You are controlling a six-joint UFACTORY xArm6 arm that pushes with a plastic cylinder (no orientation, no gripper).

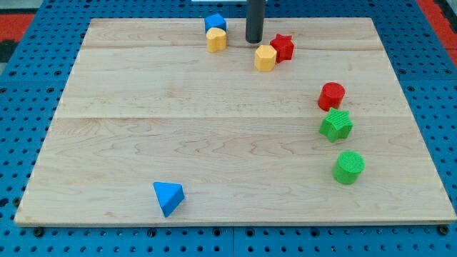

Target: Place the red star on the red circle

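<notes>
Red star (283,47) near top edge, my tip (253,41) just left.

Only a short stretch of my rod (254,20) shows, coming in from the view's top edge. It is a straight, smooth cylinder, dark grey to near black, with a faint lighter sheen running down its length. It keeps the same thickness all the way down. My tip (253,41) is a plain, flat, blunt end, with no markings, screws or cables visible.
</notes>
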